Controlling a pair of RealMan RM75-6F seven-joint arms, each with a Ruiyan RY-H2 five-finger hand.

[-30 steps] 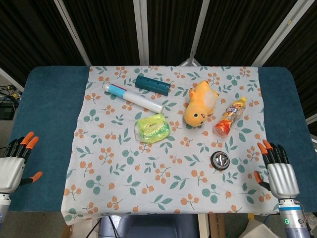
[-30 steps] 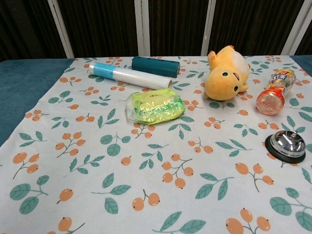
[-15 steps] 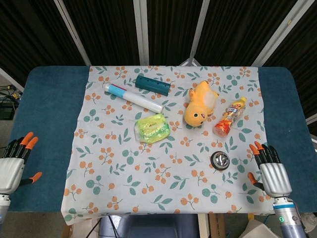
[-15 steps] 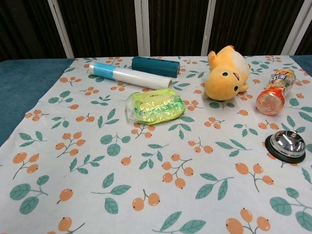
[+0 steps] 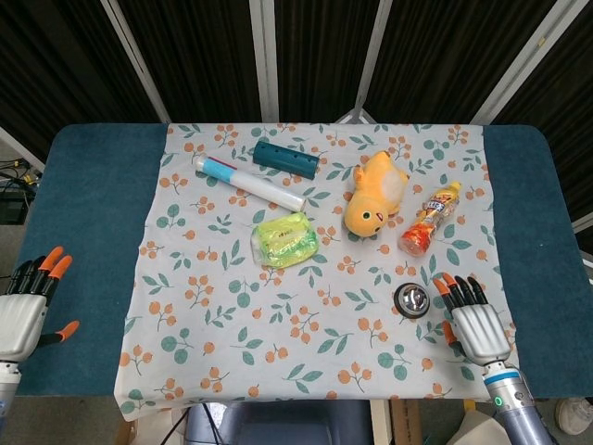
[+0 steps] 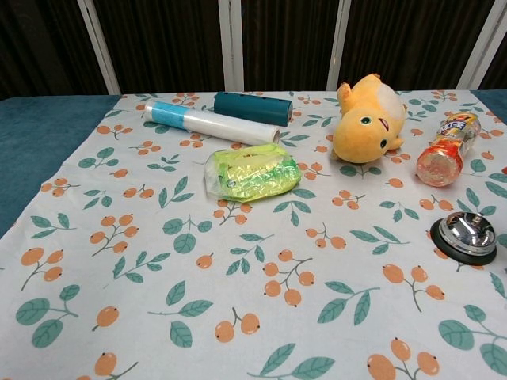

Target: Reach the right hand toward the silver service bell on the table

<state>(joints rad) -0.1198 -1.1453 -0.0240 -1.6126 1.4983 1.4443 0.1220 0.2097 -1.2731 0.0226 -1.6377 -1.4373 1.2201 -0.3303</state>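
Floral tablecloth (image 5: pixel 232 352) under everything. Plush toy (image 5: pixel 375 195) and snack bottle (image 5: pixel 429 218) behind bell (image 5: pixel 412 299), green packet (image 5: pixel 285 239) off to its left. Right hand (image 5: pixel 473 320) just beside bell, fingers spread, empty, path unobstructed.

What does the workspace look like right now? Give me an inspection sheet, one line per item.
Surface: blue table covered by a floral tablecloth.
Job's things: silver service bell near the cloth's right edge, untouched.
Clutter: yellow plush toy, orange snack bottle, green packet, white roll, teal bar.
Robot hands: right robot hand open, just right of the bell, not touching it; left robot hand open at the table's left edge, holding nothing.
Cables: some beside the table at far left.
Surroundings: dark curtain with pale frame bars behind the table.
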